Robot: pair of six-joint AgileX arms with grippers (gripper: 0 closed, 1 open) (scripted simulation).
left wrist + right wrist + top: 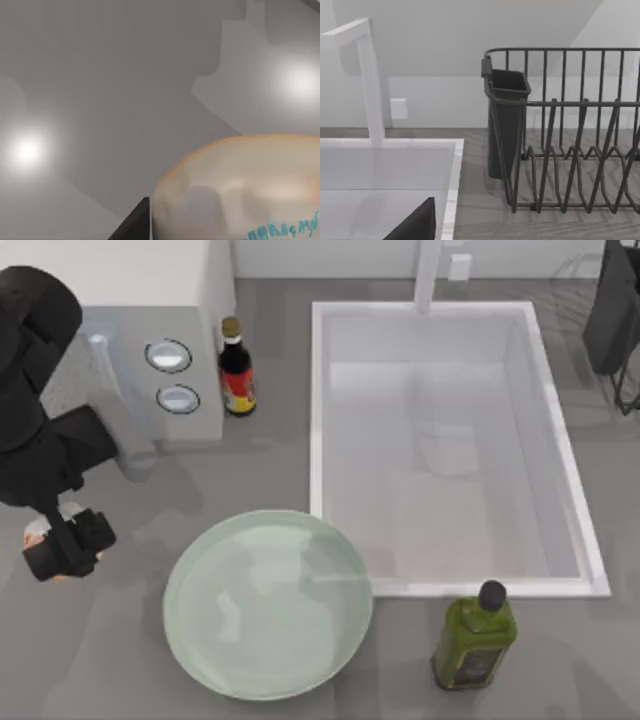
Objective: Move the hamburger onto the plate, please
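Note:
The hamburger (38,531), cream-white with orange-red patches, lies on the grey counter at the far left, mostly hidden under my left arm. My left gripper (62,540) is down over it and shut on it. In the left wrist view the hamburger (240,190) looms close, and one dark finger (136,225) presses against its side. The plate (268,603), a large pale mint-green dish, sits to the right of the gripper near the front edge and holds nothing. My right gripper (612,310) is parked out of the top view.
A white sink basin (318,410) with a faucet (370,80) takes up the right half. A dark sauce bottle (236,370) stands behind the plate beside a white appliance (150,350). A green oil bottle (475,635) stands right of the plate. A wire dish rack (570,135) is at the back right.

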